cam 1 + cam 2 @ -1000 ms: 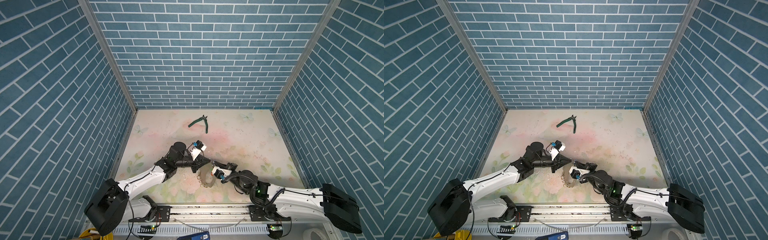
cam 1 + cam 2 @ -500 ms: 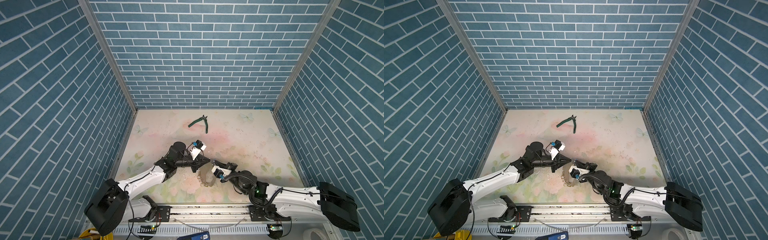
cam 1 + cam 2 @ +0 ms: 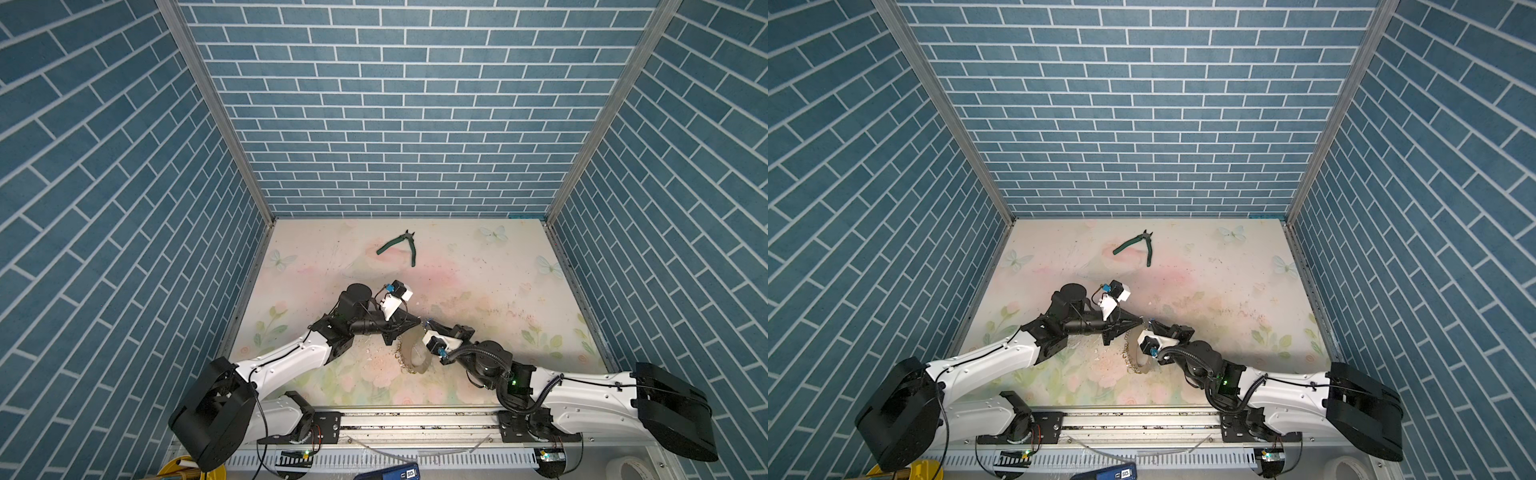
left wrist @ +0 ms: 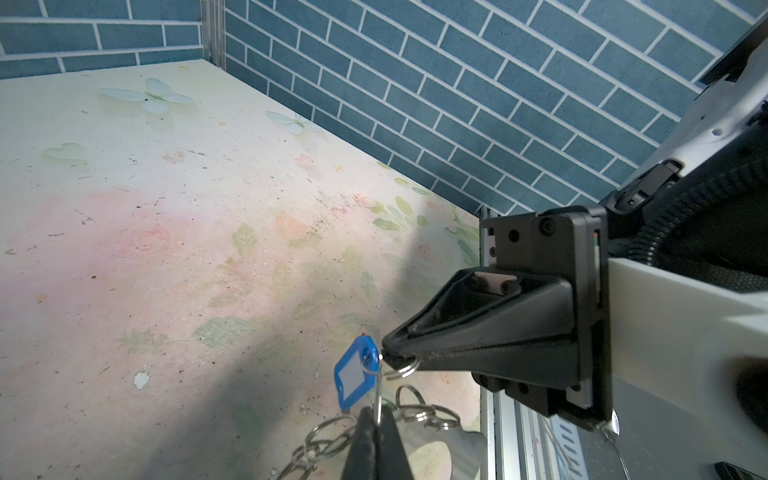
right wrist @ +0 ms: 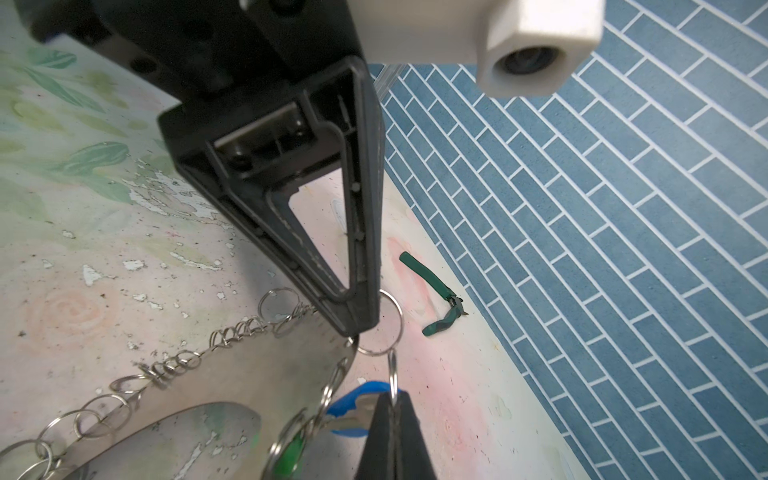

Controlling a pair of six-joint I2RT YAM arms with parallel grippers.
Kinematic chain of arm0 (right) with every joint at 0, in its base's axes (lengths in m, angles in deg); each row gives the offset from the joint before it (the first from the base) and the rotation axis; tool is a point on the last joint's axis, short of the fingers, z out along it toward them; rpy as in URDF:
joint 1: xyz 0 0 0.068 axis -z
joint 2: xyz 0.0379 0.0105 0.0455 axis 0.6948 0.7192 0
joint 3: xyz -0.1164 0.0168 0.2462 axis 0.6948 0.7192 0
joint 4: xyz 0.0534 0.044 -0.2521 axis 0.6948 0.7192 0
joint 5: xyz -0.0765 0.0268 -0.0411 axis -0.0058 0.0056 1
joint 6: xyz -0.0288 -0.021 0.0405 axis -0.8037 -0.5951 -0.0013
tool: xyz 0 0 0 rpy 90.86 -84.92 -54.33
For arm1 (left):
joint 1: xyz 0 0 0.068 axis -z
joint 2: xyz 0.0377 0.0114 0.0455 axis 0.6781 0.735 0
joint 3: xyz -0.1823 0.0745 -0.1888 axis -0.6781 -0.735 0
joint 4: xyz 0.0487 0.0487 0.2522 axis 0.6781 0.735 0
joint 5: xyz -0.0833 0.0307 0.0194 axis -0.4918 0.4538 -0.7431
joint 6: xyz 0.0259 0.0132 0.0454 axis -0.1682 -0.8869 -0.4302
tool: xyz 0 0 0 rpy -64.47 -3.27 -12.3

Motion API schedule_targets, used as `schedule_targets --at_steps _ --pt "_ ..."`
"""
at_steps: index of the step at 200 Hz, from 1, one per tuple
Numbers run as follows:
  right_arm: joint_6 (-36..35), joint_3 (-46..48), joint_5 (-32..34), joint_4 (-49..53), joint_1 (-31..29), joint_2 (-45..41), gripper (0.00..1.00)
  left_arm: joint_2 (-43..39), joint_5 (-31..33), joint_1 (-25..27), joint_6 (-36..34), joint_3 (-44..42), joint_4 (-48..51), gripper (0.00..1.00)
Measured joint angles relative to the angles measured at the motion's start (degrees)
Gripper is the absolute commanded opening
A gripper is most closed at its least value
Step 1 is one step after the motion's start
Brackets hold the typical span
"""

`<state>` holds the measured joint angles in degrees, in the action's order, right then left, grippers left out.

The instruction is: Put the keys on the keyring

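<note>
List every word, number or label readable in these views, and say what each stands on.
"50": white sticker on the blue device at the near edge, in both top views; small, so uncertain.
Blue tag of the keys: label window blank.
Nothing else readable.

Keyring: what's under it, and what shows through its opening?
Through the keyring's opening, only floral table shows. Past its ringed edge peek a green tag and, partly behind the right hand, the blue-tagged key. Anything beneath the solid band is covered.
</note>
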<state>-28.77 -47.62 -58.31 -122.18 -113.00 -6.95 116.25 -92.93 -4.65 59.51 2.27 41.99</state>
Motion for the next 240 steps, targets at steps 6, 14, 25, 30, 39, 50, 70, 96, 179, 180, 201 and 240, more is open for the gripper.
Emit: schedule_targets --at_steps 6,14,25,30,39,50,70,96,179,180,201,240 --pt "0.02 0.0 -0.09 -0.02 0.0 0.0 0.0 0.0 -0.04 0.0 0.0 0.0 0.0 0.0" --pt "0.04 0.0 -0.2 0.02 0.0 0.0 0.0 0.0 -0.13 -0.02 0.0 0.0 0.0 0.0" --pt "0.24 0.0 -0.39 0.04 0.0 0.0 0.0 0.0 -0.2 -0.04 0.0 0.0 0.0 0.0" --pt "0.46 0.0 -0.44 0.04 0.0 0.0 0.0 0.0 -0.2 -0.04 0.0 0.0 0.0 0.0" --pt "0.74 0.0 -0.52 0.07 0.0 0.0 0.0 0.02 -0.22 -0.04 -0.02 0.0 0.0 0.0" --pt "1.05 0.0 -0.63 0.13 0.02 0.0 0.0 0.04 -0.17 -0.07 -0.11 0.0 0.02 0.0" --pt "1.49 -0.07 -0.87 0.63 0.04 0.02 0.0 0.04 0.02 -0.04 -1.01 0.0 0.39 0.0" --pt "1.99 -0.07 -1.6 2.14 0.02 0.02 0.0 -0.11 0.55 -0.02 -2.34 -0.04 0.37 0.0" --pt "4.46 -1.29 0.2 5.33 0.13 -1.4 0.0 -1.66 1.62 0.5 -7.17 -1.75 -0.72 0.0" --pt "4.48 -1.29 0.2 5.38 0.15 -1.46 0.0 -1.66 1.64 0.5 -7.23 -1.77 -0.72 0.0" --pt "5.33 -1.29 0.26 7.34 0.44 -4.42 0.0 -1.99 2.05 0.5 -9.11 -2.75 -0.63 0.0" --pt "6.01 -1.84 -3.43 16.72 0.55 -10.91 0.0 -3.48 2.54 0.52 -12.81 -4.59 -0.98 0.0"
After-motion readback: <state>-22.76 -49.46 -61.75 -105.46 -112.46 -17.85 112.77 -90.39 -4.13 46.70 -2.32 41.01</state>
